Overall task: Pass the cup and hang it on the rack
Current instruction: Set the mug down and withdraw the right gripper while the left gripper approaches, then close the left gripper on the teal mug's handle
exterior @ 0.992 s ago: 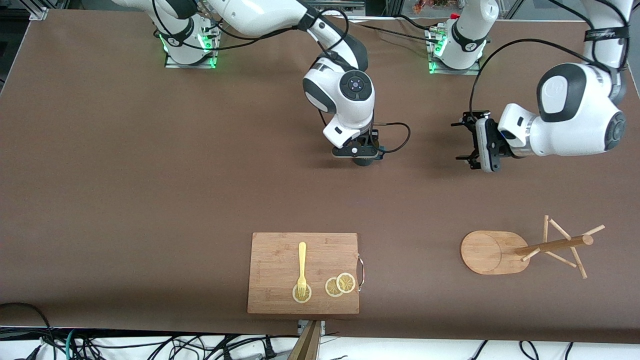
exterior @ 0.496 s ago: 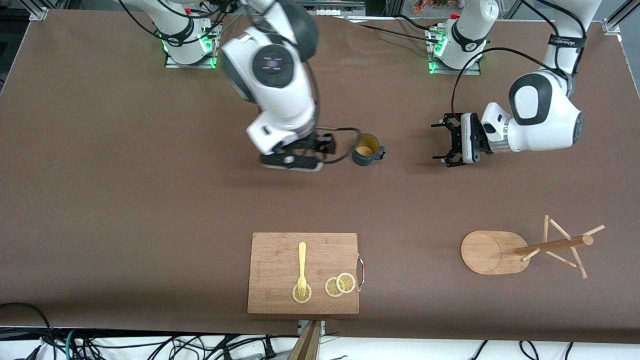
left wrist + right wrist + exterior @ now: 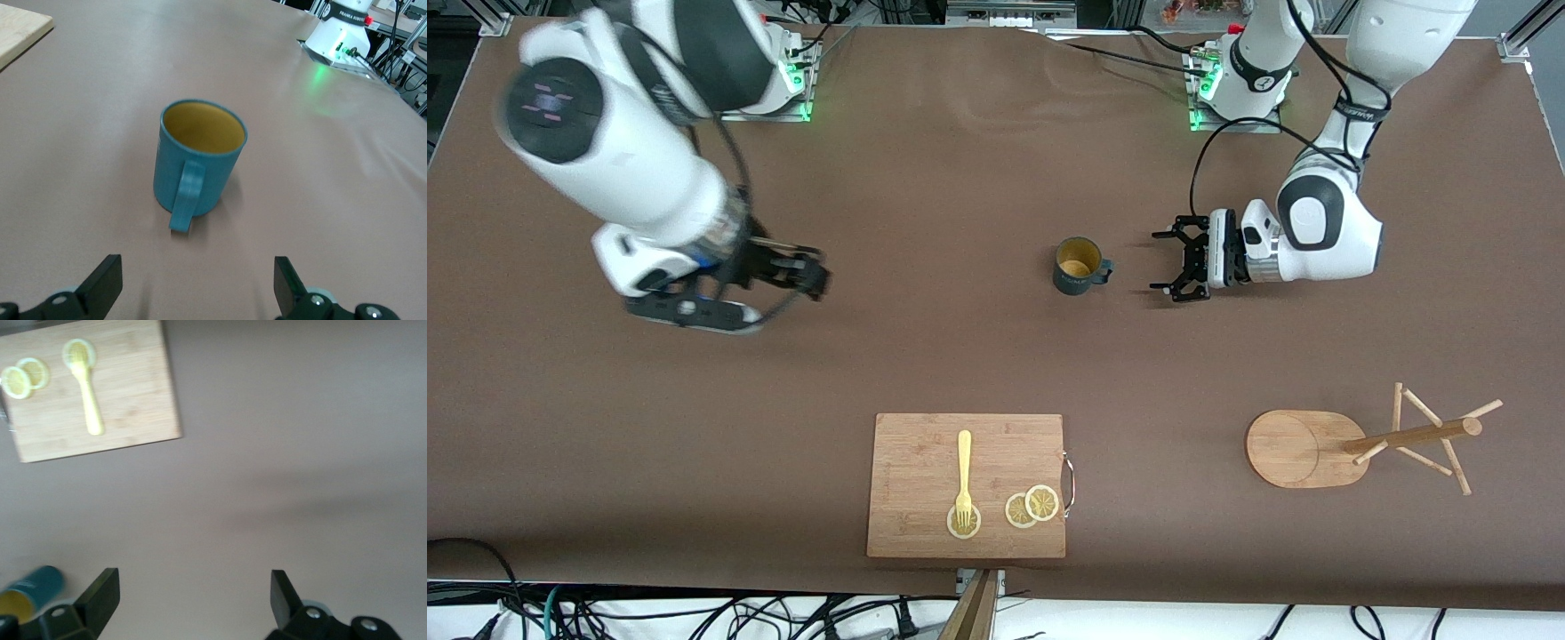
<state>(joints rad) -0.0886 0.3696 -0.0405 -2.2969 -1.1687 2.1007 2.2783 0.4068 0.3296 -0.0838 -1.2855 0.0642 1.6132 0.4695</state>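
Approaching side-on, the left gripper [image 3: 1172, 264] sits low over the table, jaws spread wide and empty, aimed straight at the cup [image 3: 1078, 265], which stands upright on the table just ahead of its fingertips, near but not touching. Left wrist view shows the cup [image 3: 197, 162] centred between the two fingers [image 3: 101, 280], handle pointing back toward the gripper, yellow inside visible. Step in hand looks like the pickup by the receiving arm: best to go in level, bracket the handle or body evenly and close only once the fingers are past the handle, else a finger may clip it and spin or tip the cup. Grip should leave the handle loop free for a peg. The rack [image 3: 1356, 440] stands well away from this gripper, nearer the front camera, toward the left arm's end; pegs empty. The right gripper [image 3: 807, 276] is apart and empty, over bare table toward the right arm's end, well clear of the cup. A cutting board [image 3: 967, 485] with fork [image 3: 963, 474] and lemon slices [image 3: 1032, 507] lies out of the path.
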